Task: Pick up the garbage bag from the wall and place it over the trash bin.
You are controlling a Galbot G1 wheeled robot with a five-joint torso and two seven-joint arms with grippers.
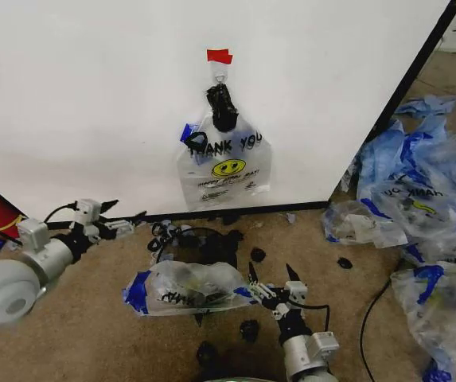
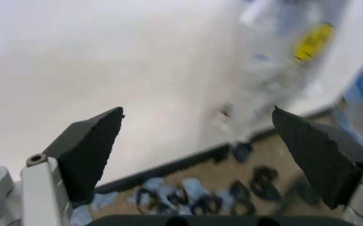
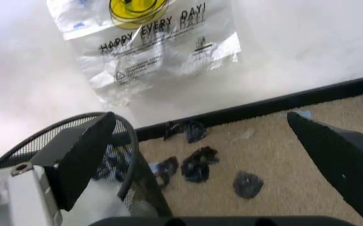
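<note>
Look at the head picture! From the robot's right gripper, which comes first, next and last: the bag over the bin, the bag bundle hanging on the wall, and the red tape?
From the right gripper:
1. Garbage bag over the trash bin, right beside it, toward the robot's left.
2. Hanging bag bundle, on the wall ahead.
3. Red tape, above the bundle.

Lighting's bright and pretty even, seems like it's coming from overhead. The white wall is close to blown out in the head view, no hard shadows, just a soft dark patch under the hanging garbage bag. Left wrist view is badly smeared, probably motion blur; the upper right of the frame is mush. Right wrist view is sharper in the middle, with the near claw fingers soft.
</note>
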